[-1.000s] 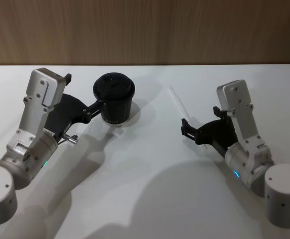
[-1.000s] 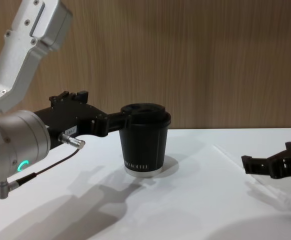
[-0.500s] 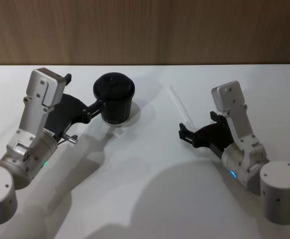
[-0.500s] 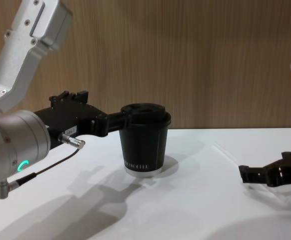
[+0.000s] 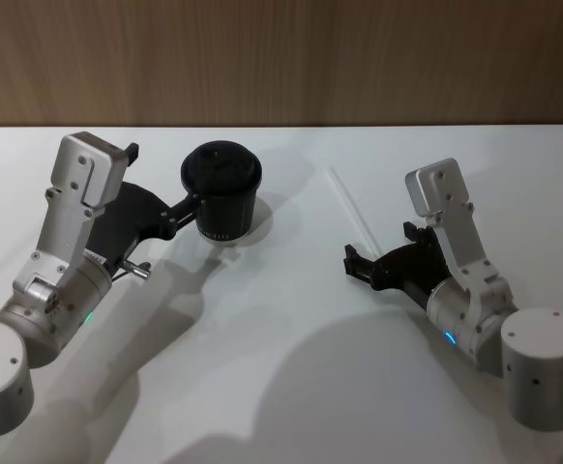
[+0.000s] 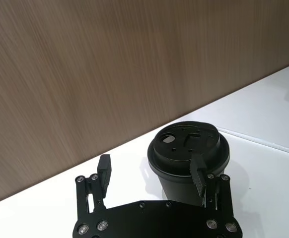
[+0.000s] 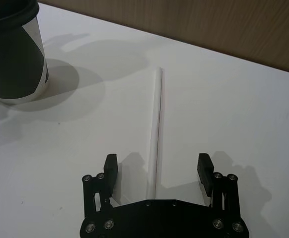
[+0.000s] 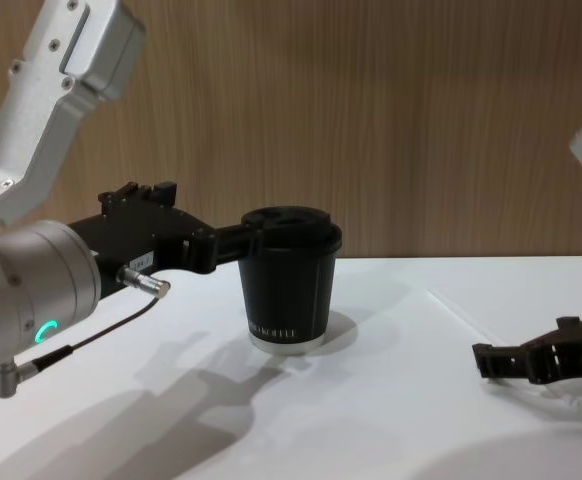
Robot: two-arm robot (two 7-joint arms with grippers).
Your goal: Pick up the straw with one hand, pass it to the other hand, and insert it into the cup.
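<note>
The black cup (image 5: 222, 198) stands upright at the back left of the white table (image 5: 281, 329), with its domed lid on. My left gripper (image 5: 162, 179) is open beside it; in the left wrist view one finger (image 6: 199, 171) lies against the cup's (image 6: 189, 148) side and the other (image 6: 105, 168) stands clear. The thin white straw (image 5: 351, 205) lies flat on the table at the right. My right gripper (image 7: 157, 168) is open low over the straw's (image 7: 157, 114) near end, which runs between its two fingers. In the chest view this gripper (image 8: 491, 360) hovers just above the tabletop.
A wooden wall (image 5: 281, 58) closes off the back of the table. Bare tabletop lies between the cup and the straw and across the front between my two arms.
My right gripper has moved left and lower, closer over the straw's near end. The left arm and the cup have not moved.
</note>
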